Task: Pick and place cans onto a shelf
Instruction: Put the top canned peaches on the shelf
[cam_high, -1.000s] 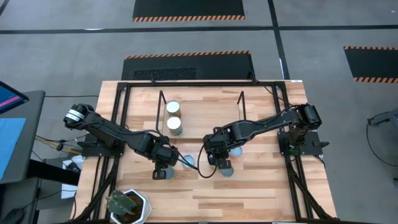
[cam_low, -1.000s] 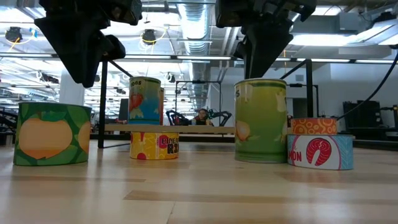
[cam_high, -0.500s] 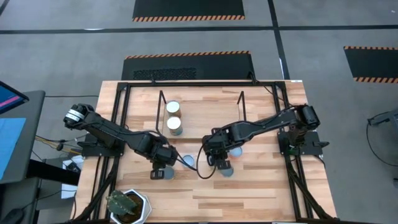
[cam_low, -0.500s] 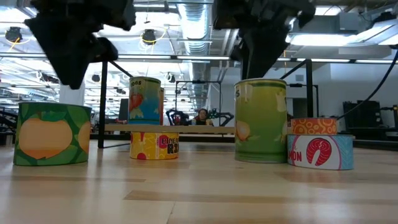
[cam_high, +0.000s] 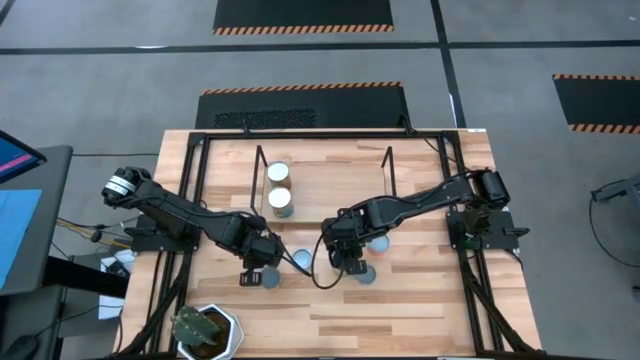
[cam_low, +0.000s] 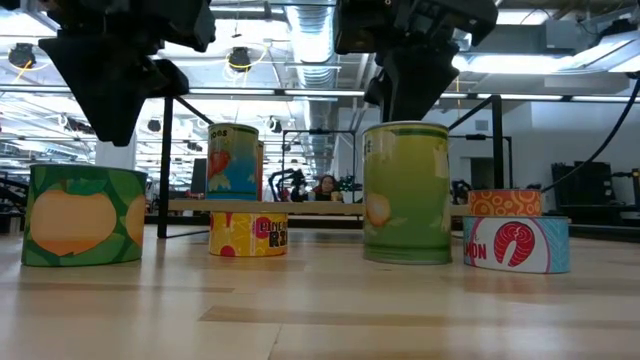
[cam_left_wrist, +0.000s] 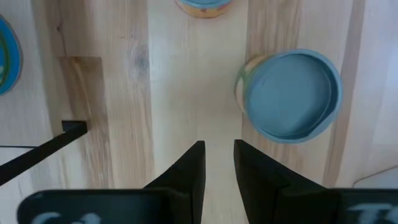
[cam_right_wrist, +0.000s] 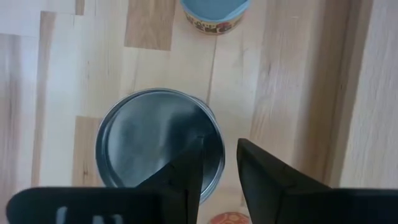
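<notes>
"Where was the green can (cam_low: 405, 192)?"

"On the tabletop (cam_high: 400, 300), 6 o'clock of the shelf (cam_high: 325, 180), under the right hand (cam_right_wrist: 219, 142), pinched nearly closed, empty. I'd say it needed only lowering, a finger either side of the can's rim, then closing. Left hand (cam_left_wrist: 217, 144) hovered likewise, closed and empty."

Grey concrete floor (cam_high: 100, 90) with black hazard-striped mats (cam_high: 303, 14); beyond the wooden table (cam_low: 320, 310), ceiling ducts (cam_low: 310, 40), strip lights, a seated person (cam_low: 324, 187).

Both dark arms reach inward over the table's middle, wrists bent downward; left gripper (cam_high: 262, 272) and right gripper (cam_high: 347, 256) each show fingers nearly closed, a narrow gap between.
</notes>
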